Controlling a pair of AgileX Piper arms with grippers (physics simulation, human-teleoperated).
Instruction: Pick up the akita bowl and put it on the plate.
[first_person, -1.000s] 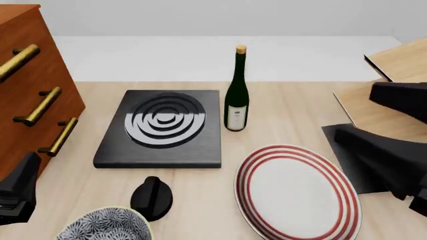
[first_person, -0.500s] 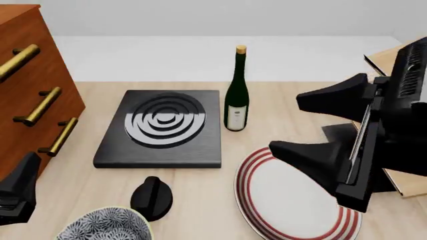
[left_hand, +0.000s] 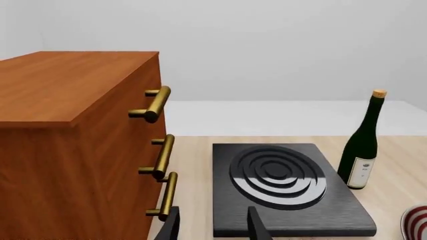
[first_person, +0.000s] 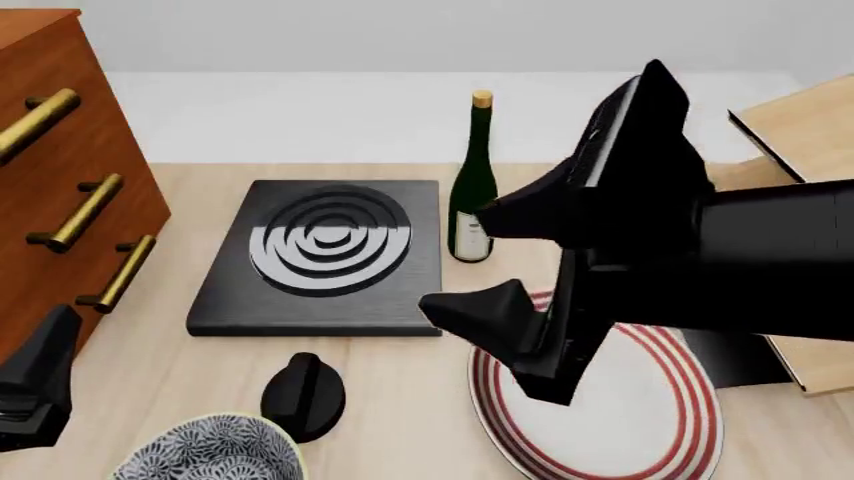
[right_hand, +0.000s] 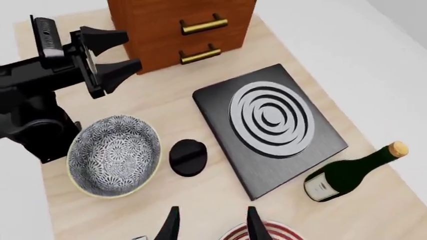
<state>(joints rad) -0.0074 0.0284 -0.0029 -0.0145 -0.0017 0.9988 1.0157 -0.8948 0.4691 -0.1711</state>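
The bowl (right_hand: 115, 155) carries a dense dark-blue-and-white floral pattern with a pale cream rim. The plate (first_person: 654, 400) is white with three concentric red rings near its edge. Beside the bowl, the knob (right_hand: 188, 157) is plain black. The stove (right_hand: 270, 127) beyond it is black with grey rings (the grain faintly streaked). The bottle (first_person: 473, 195) is dark green, with a white label and tan cork. The cabinet (left_hand: 73, 150) is reddish-brown wood with brass handles (left_hand: 157, 102). The surface (first_person: 561, 195) is pale wood. Both claws are black.
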